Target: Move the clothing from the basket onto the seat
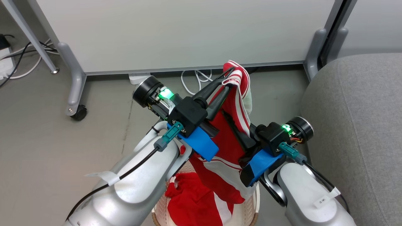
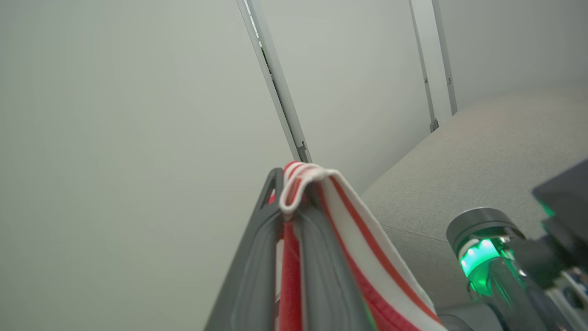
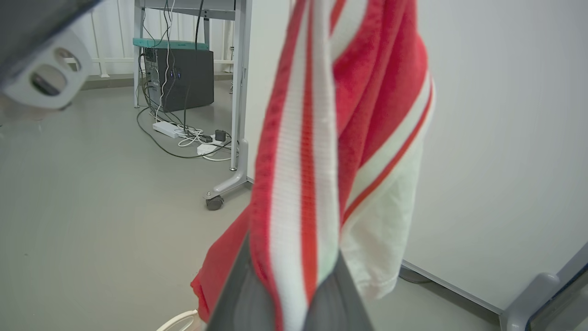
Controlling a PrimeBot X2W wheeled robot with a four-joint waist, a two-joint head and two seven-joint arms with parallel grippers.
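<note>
A red garment with white stripes, one piece of the clothing (image 1: pixel 232 125), hangs in the air above the basket (image 1: pixel 255 201). My left gripper (image 1: pixel 230 74) is shut on its top hem, and the left wrist view shows the striped band (image 2: pixel 349 239) pinched at the fingertips (image 2: pixel 275 184). Lower down, my right gripper (image 1: pixel 241 135) is shut on the same garment; in the right wrist view the striped cloth (image 3: pixel 298 174) runs down between its fingers (image 3: pixel 241 294). A second red garment (image 1: pixel 191 201) lies in the basket. The grey seat (image 1: pixel 355 125) is to the right.
A white partition panel (image 1: pixel 176 31) on grey castor legs (image 1: pixel 75 91) stands close behind the garment. White cables (image 1: pixel 198 80) and a power strip (image 1: pixel 138 78) lie at its foot. A dark computer case (image 3: pixel 183 78) sits under a desk farther off.
</note>
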